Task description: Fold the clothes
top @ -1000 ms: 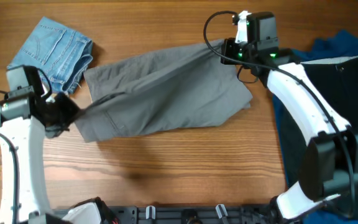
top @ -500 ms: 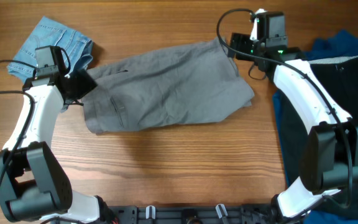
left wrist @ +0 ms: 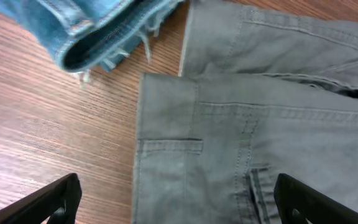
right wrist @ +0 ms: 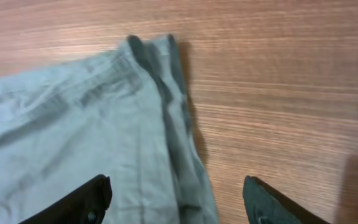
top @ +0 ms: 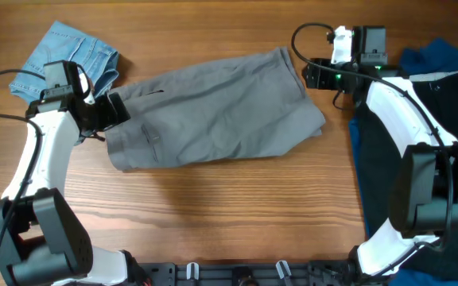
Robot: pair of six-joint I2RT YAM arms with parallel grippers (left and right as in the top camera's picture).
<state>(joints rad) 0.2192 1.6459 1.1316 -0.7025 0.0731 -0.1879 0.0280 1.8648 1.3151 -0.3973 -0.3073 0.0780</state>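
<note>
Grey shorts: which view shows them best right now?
Overhead: the grey shorts lie fully in frame, spread on the table. Left wrist shows only their stitched end near the denim shorts; right wrist only a bunched corner at the other end.

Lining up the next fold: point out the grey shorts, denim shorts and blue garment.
grey shorts (top: pixel 213 111): overhead view, middle of the fabric.
denim shorts (top: pixel 66 52): overhead view, seat panel.
blue garment (top: pixel 444 59): overhead view, top part.
</note>
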